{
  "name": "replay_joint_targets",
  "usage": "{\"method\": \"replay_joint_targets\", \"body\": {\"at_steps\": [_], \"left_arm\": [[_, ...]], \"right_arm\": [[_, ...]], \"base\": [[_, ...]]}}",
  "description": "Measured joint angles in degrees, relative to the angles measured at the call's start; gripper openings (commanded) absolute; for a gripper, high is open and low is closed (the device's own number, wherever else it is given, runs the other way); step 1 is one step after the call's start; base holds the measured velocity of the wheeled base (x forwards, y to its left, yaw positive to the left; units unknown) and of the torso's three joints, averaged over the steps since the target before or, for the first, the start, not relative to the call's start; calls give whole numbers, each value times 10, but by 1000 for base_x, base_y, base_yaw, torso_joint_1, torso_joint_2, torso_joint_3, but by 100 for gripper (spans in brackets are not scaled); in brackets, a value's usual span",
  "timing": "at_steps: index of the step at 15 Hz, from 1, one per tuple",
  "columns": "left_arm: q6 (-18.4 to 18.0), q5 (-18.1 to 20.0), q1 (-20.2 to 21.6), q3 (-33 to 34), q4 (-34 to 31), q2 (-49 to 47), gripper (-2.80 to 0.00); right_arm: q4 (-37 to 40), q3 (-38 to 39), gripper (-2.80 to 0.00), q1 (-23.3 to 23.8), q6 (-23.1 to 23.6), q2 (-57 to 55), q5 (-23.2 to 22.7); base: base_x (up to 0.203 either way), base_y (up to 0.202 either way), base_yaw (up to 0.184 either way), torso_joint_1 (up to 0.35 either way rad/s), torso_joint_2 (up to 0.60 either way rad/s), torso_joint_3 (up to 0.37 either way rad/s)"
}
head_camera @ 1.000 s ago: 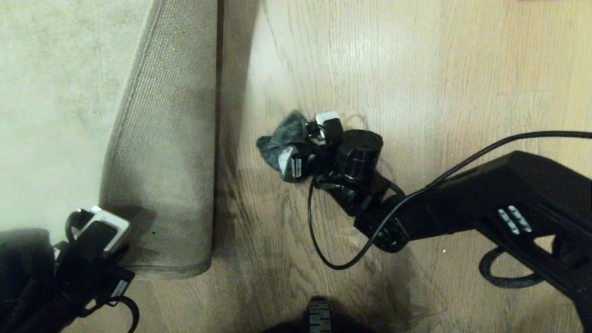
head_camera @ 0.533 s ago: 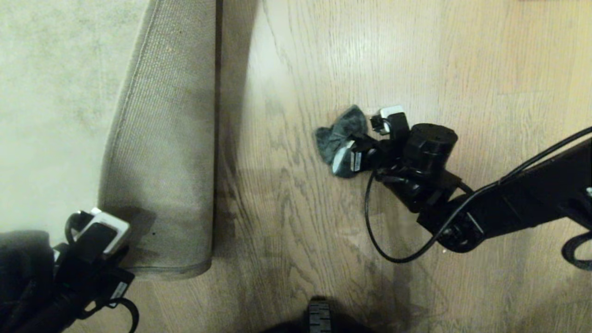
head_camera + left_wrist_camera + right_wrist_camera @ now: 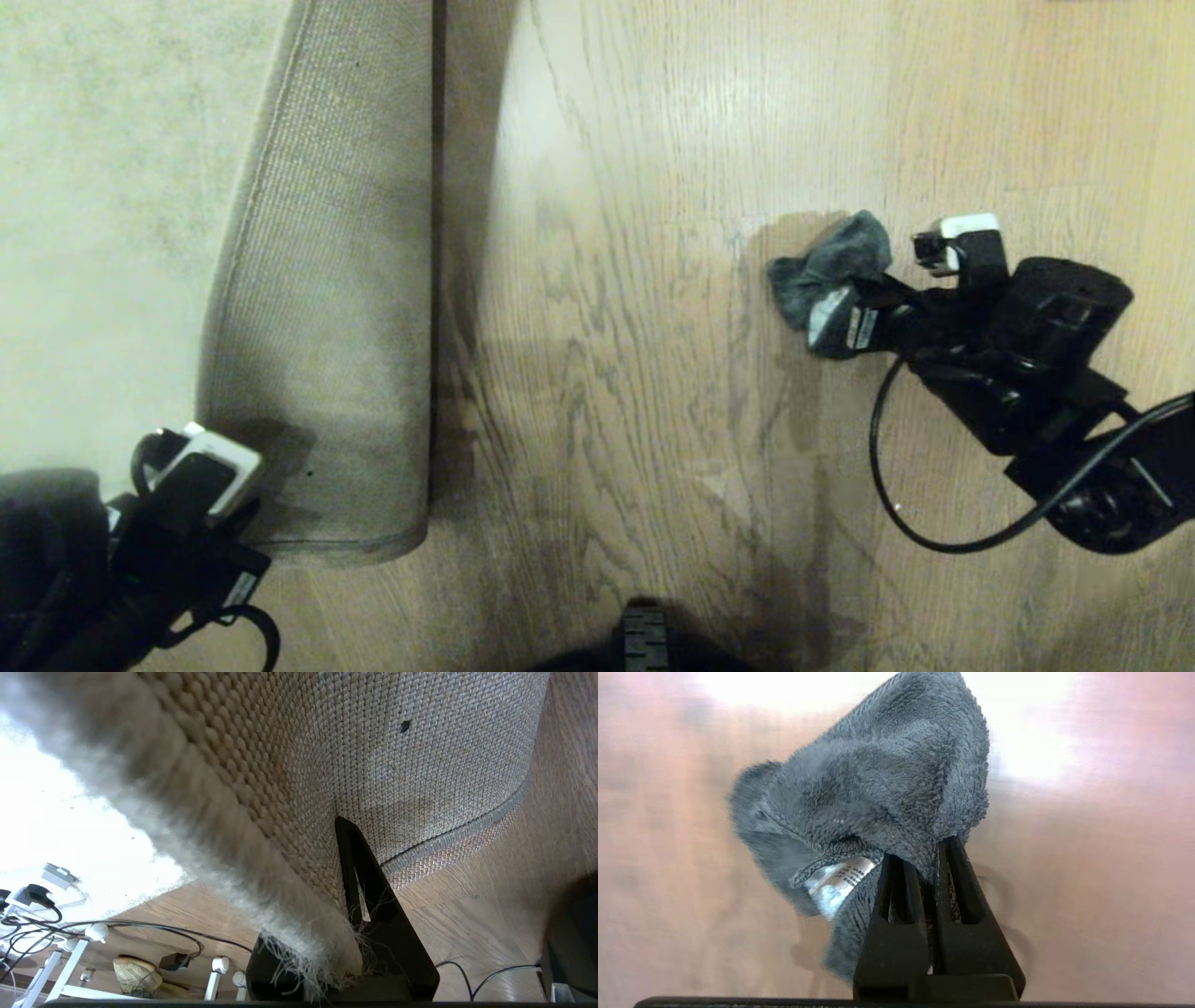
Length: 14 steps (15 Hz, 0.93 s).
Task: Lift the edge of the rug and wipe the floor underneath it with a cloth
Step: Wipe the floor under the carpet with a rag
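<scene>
The rug edge (image 3: 431,280) is folded back over the pale grey-beige rug (image 3: 103,215), so a broad strip of coarse woven tan backing (image 3: 336,308) faces up on the left of the head view. The fold runs straight from the top of that view down to a rounded corner near the bottom. The left gripper (image 3: 229,509) sits low at the bottom left, its fingers clamped narrowly on the rug corner. In the left wrist view one black finger (image 3: 373,914) presses against the woven backing, with frayed threads hanging at the gripper (image 3: 327,952) base, and the thin stitched border (image 3: 462,833) curves along the wood.

The floor (image 3: 635,392), brown wood-grain planks with dark wavy lines and a pale sheen, lies bare between the folded rug and the right arm. The right arm (image 3: 1064,401) reaches in from the right side, bent, with its gripper pointing leftward, well apart from the rug. The right gripper (image 3: 845,299) pinches the cloth (image 3: 826,266), a small dark grey fleecy rag, bunched in a rounded clump. In the right wrist view both black fingers (image 3: 896,914) are closed tightly together on a fold of the cloth (image 3: 878,788), and a silvery printed label (image 3: 838,882) shows beneath it.
</scene>
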State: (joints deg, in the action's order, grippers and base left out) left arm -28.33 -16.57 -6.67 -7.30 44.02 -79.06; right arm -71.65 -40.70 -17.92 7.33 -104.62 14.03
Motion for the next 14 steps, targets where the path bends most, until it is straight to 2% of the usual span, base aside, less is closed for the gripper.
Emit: {"method": "replay_joint_targets", "body": {"at_steps": [4, 8, 12, 14], "left_arm": [[-1, 0, 0, 0, -1, 0, -280], [-2, 0, 0, 0, -1, 0, -280], [-3, 0, 0, 0, -1, 0, -280], [-3, 0, 0, -1, -1, 0, -280]], "right_arm": [[-6, 93, -280, 59, -1, 88, 0], [-2, 204, -280, 77, -2, 187, 1], [1, 327, -280, 106, 0, 289, 41], [12, 380, -280, 138, 7, 337, 49]], "base": [[0, 0, 0, 0, 0, 0], [0, 0, 0, 0, 0, 0], [0, 0, 0, 0, 0, 0], [0, 0, 0, 0, 0, 0]]}}
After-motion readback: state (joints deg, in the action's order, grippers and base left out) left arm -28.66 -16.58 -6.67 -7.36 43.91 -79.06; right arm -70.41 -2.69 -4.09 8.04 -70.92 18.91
